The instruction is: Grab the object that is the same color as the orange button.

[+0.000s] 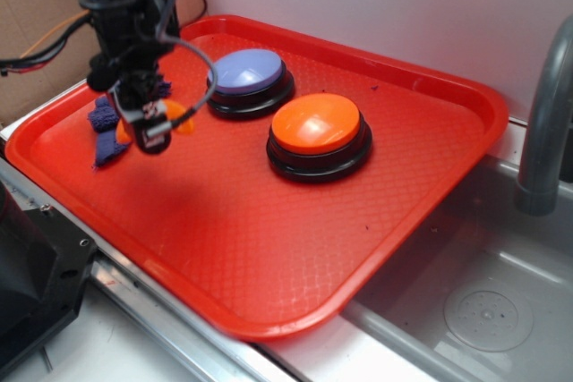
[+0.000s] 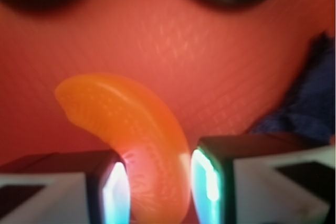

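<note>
The task is looking close to its end: the gripper (image 1: 154,127) is sitting over the far-left part of the red tray (image 1: 269,257), well to the left of the orange button (image 1: 317,124), and the matching piece, the small orange citrus segment (image 1: 182,117), is lying right at its tip. In the wrist view the two fingers (image 2: 113,190) are standing one on each side of the lower end of the segment (image 2: 126,129), with the curved upper end sweeping away to the left over the tray's textured floor (image 2: 210,66). The fingers are drawn in narrow around the piece; the right one seems to be touching it and the left one is either touching or just short of it, so I judge the grip as closing on the segment, though the blur is making a firm clamp hard to confirm. Whether the segment is resting on the tray or already hanging clear of it cannot be told. What seems left is to secure the pinch and raise the piece. The purple-blue cloth wad (image 1: 106,131) is lying just beside the gripper, on the side away from the orange button, and is not between the fingers. The lavender-blue button (image 1: 250,73) is sitting behind and left of the orange button, untouched. The tray is resting on a metal worktop (image 1: 170,333) beside a sink (image 1: 483,301).
</note>
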`<act>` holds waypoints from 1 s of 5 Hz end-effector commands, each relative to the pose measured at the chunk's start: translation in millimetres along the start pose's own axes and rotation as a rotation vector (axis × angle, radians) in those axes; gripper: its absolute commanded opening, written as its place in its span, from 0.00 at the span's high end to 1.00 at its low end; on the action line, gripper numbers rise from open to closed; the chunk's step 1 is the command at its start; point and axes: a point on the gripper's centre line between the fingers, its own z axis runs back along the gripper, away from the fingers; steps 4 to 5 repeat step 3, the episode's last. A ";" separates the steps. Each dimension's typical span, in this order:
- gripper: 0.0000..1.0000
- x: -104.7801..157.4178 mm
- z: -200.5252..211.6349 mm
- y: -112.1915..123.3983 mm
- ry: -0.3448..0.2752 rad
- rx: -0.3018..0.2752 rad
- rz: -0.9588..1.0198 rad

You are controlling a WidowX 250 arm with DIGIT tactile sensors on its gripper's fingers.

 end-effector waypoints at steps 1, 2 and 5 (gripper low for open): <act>1.00 16.3 62.8 -18.5 -0.145 -0.098 0.105; 1.00 15.0 84.0 -18.3 -0.195 -0.148 0.154; 1.00 14.6 91.5 -15.6 -0.214 -0.129 0.213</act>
